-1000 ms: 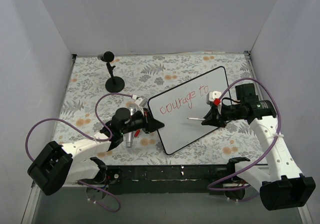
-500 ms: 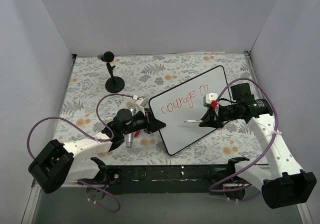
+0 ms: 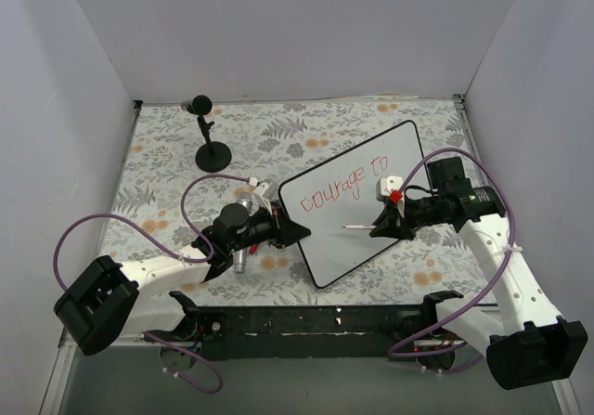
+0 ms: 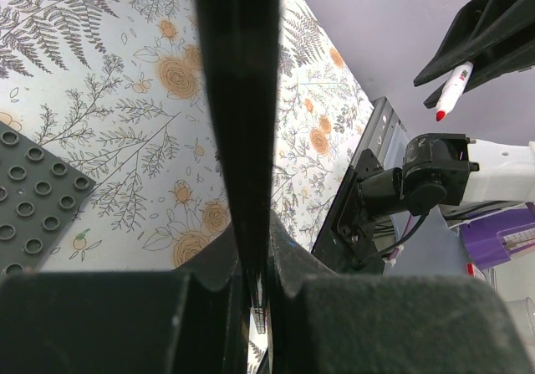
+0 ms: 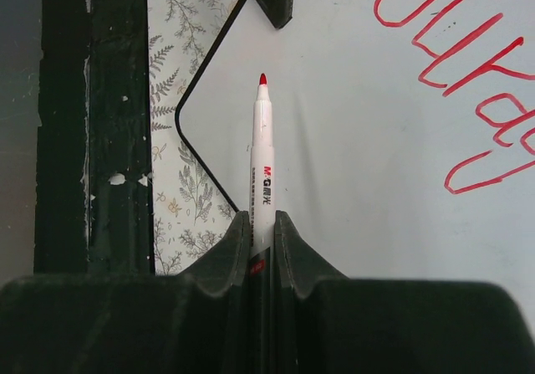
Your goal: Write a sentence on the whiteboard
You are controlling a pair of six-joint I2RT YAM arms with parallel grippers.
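Note:
The whiteboard [image 3: 357, 239] is held tilted above the floral table, with red letters [image 3: 348, 185] reading "courage to" along its upper part. My left gripper [image 3: 283, 232] is shut on the board's left edge, which runs edge-on as a black strip [image 4: 238, 98] between its fingers [image 4: 209, 265]. My right gripper [image 3: 385, 222] is shut on a white red-tipped marker [image 5: 262, 165]. The marker's tip [image 3: 345, 226] is over the bare white middle of the board [image 5: 376, 207], below the writing [image 5: 451, 81]; I cannot tell if it touches.
A black stand with a round base [image 3: 212, 150] is at the back left. A silver cylinder [image 3: 239, 262] lies under the left wrist. A dark studded plate [image 4: 33, 192] sits by the left gripper. A black rail [image 3: 306, 322] runs along the near edge, and white walls enclose the table.
The right gripper has shifted the marker slightly left and down over the board. The left gripper keeps its hold on the edge, and the writing looks the same.

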